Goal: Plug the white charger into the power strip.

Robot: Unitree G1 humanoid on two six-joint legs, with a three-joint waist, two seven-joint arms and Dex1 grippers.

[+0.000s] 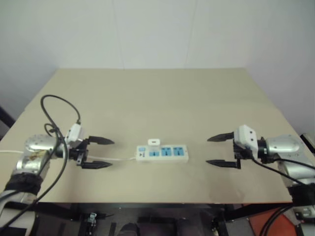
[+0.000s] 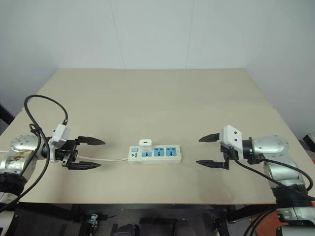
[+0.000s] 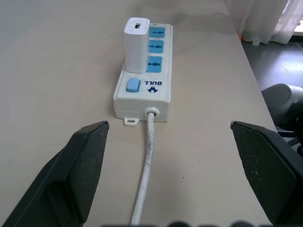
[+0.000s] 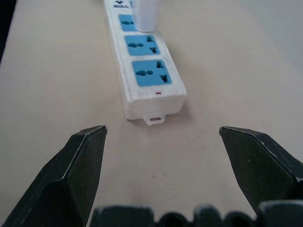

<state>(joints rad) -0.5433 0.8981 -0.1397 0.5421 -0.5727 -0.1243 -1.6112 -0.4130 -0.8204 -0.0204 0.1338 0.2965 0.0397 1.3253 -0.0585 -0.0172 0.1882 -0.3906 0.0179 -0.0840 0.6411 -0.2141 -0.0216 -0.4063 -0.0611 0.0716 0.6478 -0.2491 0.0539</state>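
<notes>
**Charger seated, both grippers clear**

While the power strip (image 1: 162, 153) lies near the table's (image 1: 147, 98) front edge, the white charger (image 3: 136, 45) stands upright in what looks like its socket nearest the cord (image 3: 147, 175). The left gripper (image 1: 97, 153) and right gripper (image 1: 220, 150) flank it, well apart, fingers spread, empty.

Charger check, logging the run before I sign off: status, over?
Left gripper and right gripper open, holding nothing, either side of power strip. White charger upright in socket nearest the switch. Nothing in the way.
</notes>
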